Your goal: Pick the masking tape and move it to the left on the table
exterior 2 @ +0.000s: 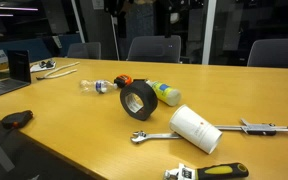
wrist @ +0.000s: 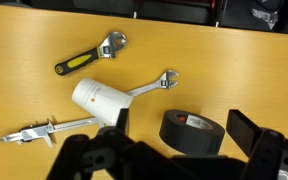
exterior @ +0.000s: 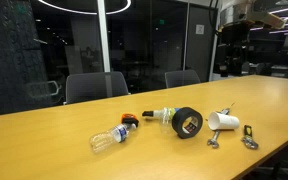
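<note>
Above the table [wrist: 24, 40], the pincer [wrist: 179, 122] gapes wide, empty, over the masking tape [wrist: 194, 135].

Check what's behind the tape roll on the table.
In an exterior view a yellow-green object lies just behind the tape. The roll covers one end of it, so what it is stays unclear.

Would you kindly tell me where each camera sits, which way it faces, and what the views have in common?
Exterior view: low over the table, facing across it to chairs and glass walls; pincer visible at the upper right.
Exterior view: off the table's near edge, facing across the masking tape toward chairs; pincer partly visible at the top edge.
Wrist view: above the table, looking down; the open pincer frames the bottom.
Shared: all three show the masking tape and the white cup.
</note>
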`<state>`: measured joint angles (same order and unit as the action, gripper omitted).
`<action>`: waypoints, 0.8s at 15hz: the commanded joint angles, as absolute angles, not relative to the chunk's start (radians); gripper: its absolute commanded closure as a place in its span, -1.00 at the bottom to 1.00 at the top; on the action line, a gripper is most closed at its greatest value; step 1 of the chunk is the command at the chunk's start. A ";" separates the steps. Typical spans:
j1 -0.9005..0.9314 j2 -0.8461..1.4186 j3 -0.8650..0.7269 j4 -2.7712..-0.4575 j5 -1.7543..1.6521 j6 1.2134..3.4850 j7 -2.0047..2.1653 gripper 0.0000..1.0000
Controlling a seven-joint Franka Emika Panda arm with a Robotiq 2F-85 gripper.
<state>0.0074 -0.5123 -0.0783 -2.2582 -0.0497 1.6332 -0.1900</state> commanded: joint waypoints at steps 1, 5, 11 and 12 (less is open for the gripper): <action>0.003 -0.511 -0.075 -2.252 -0.048 1.631 -0.191 -1.00; 0.004 -0.515 -0.075 -2.244 -0.048 1.631 -0.191 -1.00; 0.002 -0.512 -0.074 -2.244 -0.047 1.630 -0.186 -1.00; 0.000 -0.508 -0.072 -2.244 -0.046 1.628 -0.173 -1.00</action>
